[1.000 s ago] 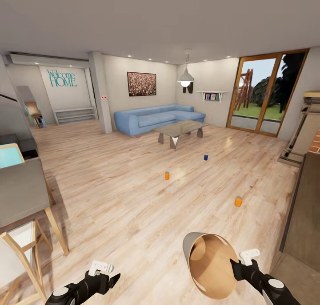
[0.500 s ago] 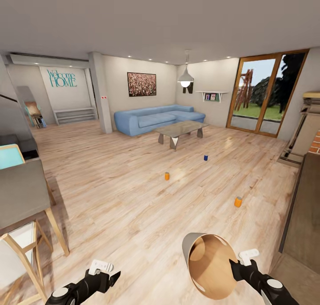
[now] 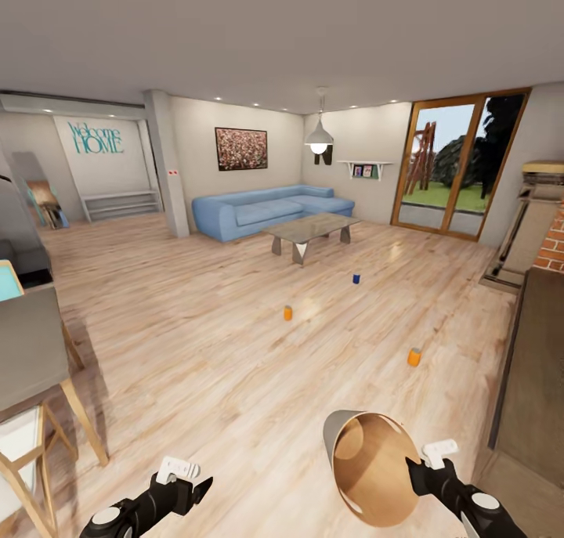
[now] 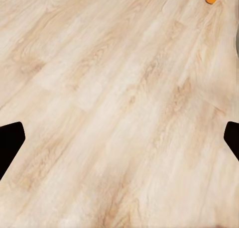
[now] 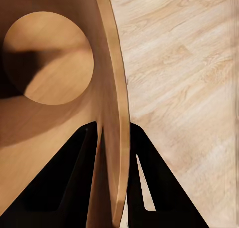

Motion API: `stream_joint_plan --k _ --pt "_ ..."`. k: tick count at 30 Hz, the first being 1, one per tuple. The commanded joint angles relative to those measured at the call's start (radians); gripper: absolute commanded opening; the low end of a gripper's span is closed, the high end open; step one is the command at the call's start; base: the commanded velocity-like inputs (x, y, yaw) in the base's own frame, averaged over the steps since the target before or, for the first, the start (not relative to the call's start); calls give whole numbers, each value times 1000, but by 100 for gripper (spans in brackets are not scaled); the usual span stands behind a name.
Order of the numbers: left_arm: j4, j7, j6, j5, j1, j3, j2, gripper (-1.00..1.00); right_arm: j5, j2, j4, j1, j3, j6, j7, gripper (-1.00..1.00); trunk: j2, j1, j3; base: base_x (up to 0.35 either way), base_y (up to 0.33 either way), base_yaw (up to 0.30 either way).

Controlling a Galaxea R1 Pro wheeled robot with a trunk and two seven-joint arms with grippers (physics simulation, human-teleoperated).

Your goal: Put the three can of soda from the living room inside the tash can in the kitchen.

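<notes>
Here is the living room, wide pale wood-plank floor (image 3: 196, 350) stretching ahead, and the right gripper (image 3: 417, 463) has its two black fingers clamped over the rim of the small round tapered bin, grey outside and coppery-brown inside (image 3: 368, 467), one finger inside the wall and one outside, the bin held off the floor and tipped so its mouth faces the camera, low and right of centre. In the right wrist view that rim (image 5: 117, 138) runs straight between the dark fingers (image 5: 74, 173), with the round bin bottom beyond. The left gripper (image 3: 192, 487) hangs low at the near left with its jaws spread wide and nothing between them, tips sitting at opposite edges of the left wrist view. Out on the floor, three cans stand upright and well apart: an orange can (image 3: 287, 313) mid-room, a dark blue can (image 3: 356, 278) farther off near the glass coffee table (image 3: 309, 229), and a second orange can (image 3: 413, 357) nearer and to the right. Behind, a light-blue corner sofa (image 3: 266, 209) sits against the far wall, wood-framed glass doors (image 3: 450, 170) at far right.
</notes>
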Motion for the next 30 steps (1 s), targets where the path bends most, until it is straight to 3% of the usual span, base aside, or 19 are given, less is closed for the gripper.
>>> stream_joint_plan --k 1,7,17,30 --pt "0 0 0 0 0 0 0 100 -7 0 -2 -1 -2 1 6 -100 0 0 0 145 0 -219" --pt "0 0 1 0 1 0 0 100 -8 0 -2 -1 -49 0 13 -100 0 0 0 113 0 -85" --pt "0 0 1 0 0 0 0 100 -4 22 -2 -1 -53 0 6 -100 0 0 0 115 32 -40" --pt "0 0 1 0 0 0 0 100 -4 27 0 -1 -57 0 5 -100 0 0 0 182 125 -229"
